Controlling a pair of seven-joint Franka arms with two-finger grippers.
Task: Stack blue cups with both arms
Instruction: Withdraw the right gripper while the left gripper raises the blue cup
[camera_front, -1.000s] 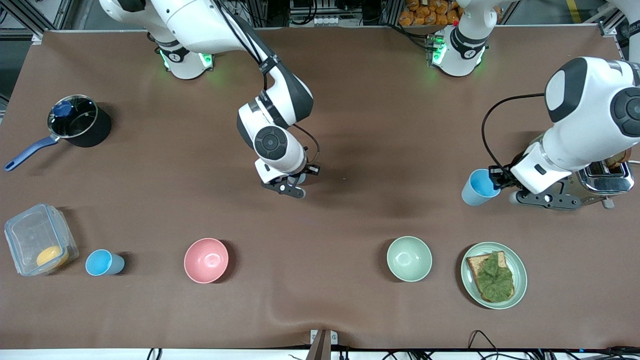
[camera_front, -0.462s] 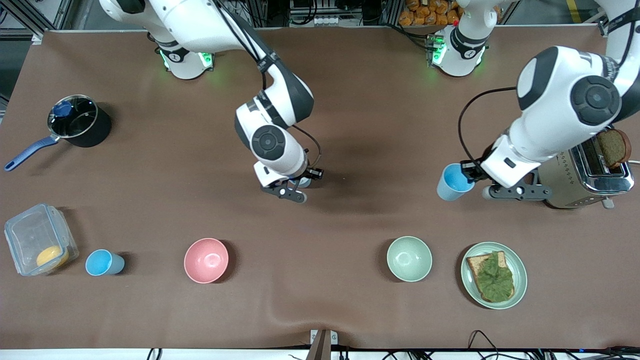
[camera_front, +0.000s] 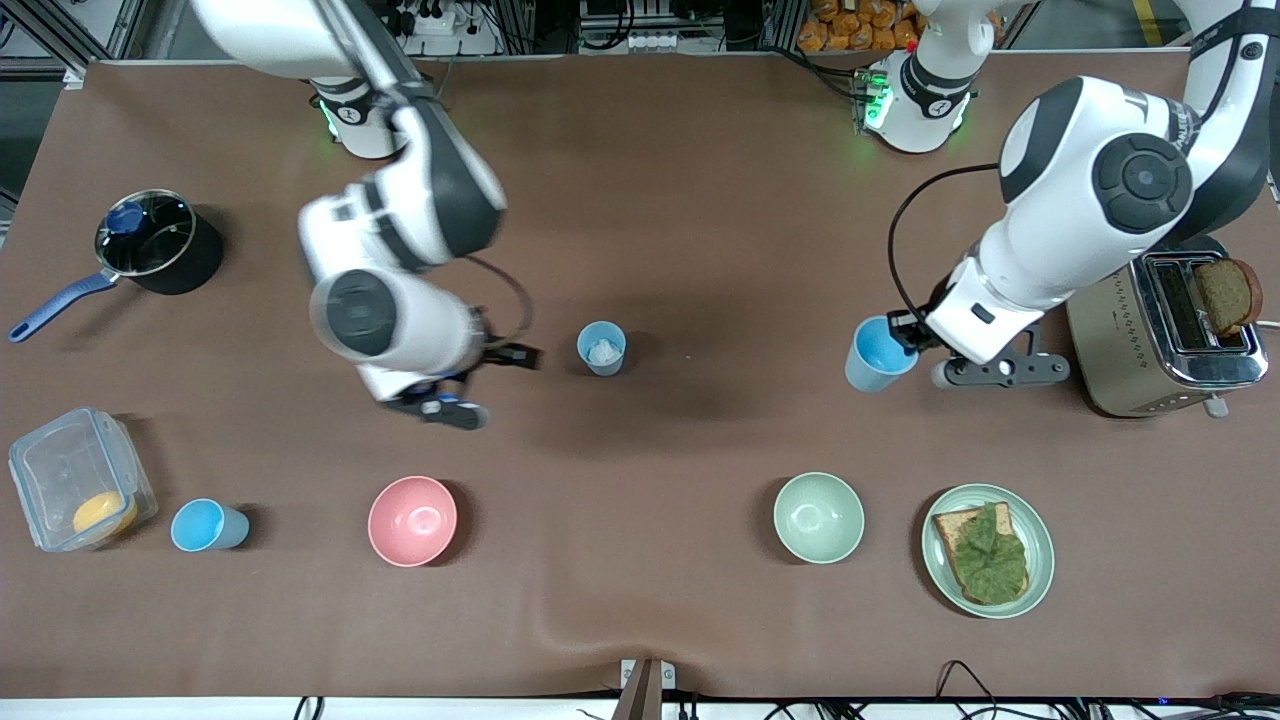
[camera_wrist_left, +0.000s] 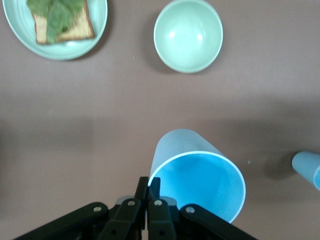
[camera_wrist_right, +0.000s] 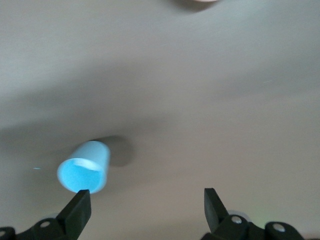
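Left fingers (camera_wrist_left: 148, 189) pinch a cup (camera_front: 880, 354) rim; right gripper (camera_wrist_right: 145, 202) wide open, empty. Light, thin plastic: grip rims gently.

Three blue cups (camera_front: 603, 348), two bowls (camera_front: 412, 520)

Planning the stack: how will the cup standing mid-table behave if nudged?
The mid-table cup looks thin plastic, so probably light and easily slid. Tall and narrow, it may tip. The left claw, pinching only the rim, lifts the other cup, which suggests little weight.
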